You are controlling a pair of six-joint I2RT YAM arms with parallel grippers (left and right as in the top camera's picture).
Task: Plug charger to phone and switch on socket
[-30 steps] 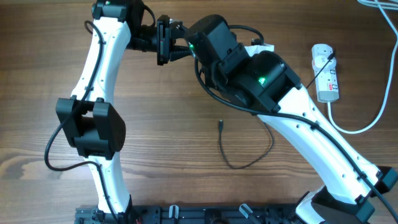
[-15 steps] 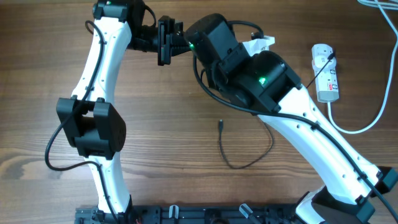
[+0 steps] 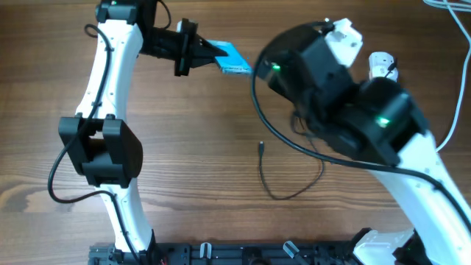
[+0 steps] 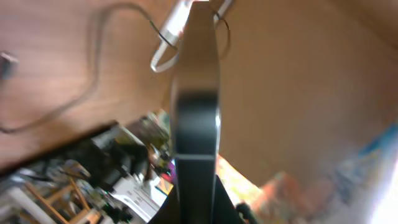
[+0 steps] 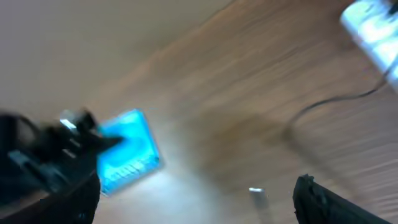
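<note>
My left gripper point(image 3: 193, 55) is shut on one end of the phone point(image 3: 229, 59), whose teal-blue screen points right at the back of the table. In the left wrist view the phone point(image 4: 196, 118) appears edge-on, as a dark slab between the jaws of my left gripper point(image 4: 196, 202). The charger's connector tip point(image 3: 262, 147) lies loose mid-table, and its thin black cable point(image 3: 294, 193) loops to the right. My right gripper point(image 5: 199, 208) is open and empty, just right of the phone point(image 5: 127, 152), farther back than the connector tip point(image 5: 256, 191). The white socket point(image 3: 381, 65) lies at the back right, partly hidden by my right arm.
A thick white cord point(image 3: 449, 140) runs from the socket along the right edge. My right arm point(image 3: 353, 110) spans the right half of the table. My left arm point(image 3: 103, 147) stands along the left. A black rail point(image 3: 221, 254) lines the front edge.
My right gripper has opened, let go of the phone and swung away to the right. My left gripper has shut on the phone and now holds it alone, screen showing.
</note>
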